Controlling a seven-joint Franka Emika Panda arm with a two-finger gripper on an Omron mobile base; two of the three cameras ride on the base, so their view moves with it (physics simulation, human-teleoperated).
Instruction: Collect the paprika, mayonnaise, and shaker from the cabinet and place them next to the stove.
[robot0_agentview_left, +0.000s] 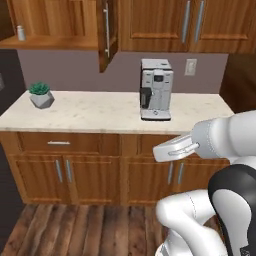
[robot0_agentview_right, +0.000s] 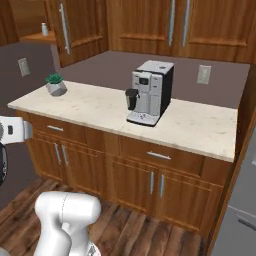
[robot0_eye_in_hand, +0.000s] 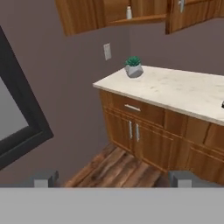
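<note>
Pincer first: we see its two dark fingertips spread wide apart at the bottom of the hand view, with nothing between them. It hangs well off the worktop, out over the wooden floor in front of the lower cabinet doors.

Taking the potted plant as our landmark: it sits near the left end of the worktop, and the coffee machine stands well to its right on the same surface. Above the plant and slightly left of it, the cabinet is open, its door swung outward with the long silver handle showing. On the inner shelf stands the shaker, a small pale cylinder, upright and alone as far as we can make out. We cannot find the paprika, the mayonnaise or the stove from here, so we judge the shaker is the item in hand.

Our worry is the reach. The shaker is high above the plant and far from the pincer, so the base likely has to drive closer. A rising arm could clip the open door's edge or the worktop lip. The shaker is tiny and round-topped; a slightly off-centre pinch could tip it over or push it deeper along the shelf.
</note>
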